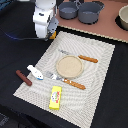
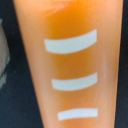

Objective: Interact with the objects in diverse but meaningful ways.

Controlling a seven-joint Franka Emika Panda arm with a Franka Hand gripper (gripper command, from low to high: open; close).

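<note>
— Fingers first: how wide are they?

— I can't tell from either view whether the fingers are spread or pinching. The gripper [image 1: 51, 34] hangs over the black cloth, just left of the far corner of the striped mat [image 1: 97, 85], on the exterior view's left. A bit of its own orange finger shows at its lower end. On my wrist view an orange finger fills much of the picture, very close to the lens.

— Which way does it point?

— Three white bands [image 2: 70, 43] cross it, one after another along its length, so its long axis runs at right angles to them. It narrows toward the shortest band. From the exterior view I can't read its direction.

— Containers?

— Two grey-blue pots stand side by side on the tan board [image 1: 107, 27] beyond the mat. The larger [image 1: 90, 12] is toward the exterior view's right and the smaller [image 1: 67, 10] is just beside it. Their insides look dark; I can't say more. A pale bowl [image 1: 123, 17] is cut off at the right edge.

— And on the mat?

— A round tan plate [image 1: 69, 66] sits mid-mat, between an orange-handled knife [image 1: 82, 58] and an orange-handled fork [image 1: 67, 81]. The yellow flat packet [image 1: 55, 97] lies near the front edge. The white-and-blue piece [image 1: 35, 73] is at the left edge, with the brown sausage-like stick [image 1: 23, 77] just beside it, both lying aslant.
</note>
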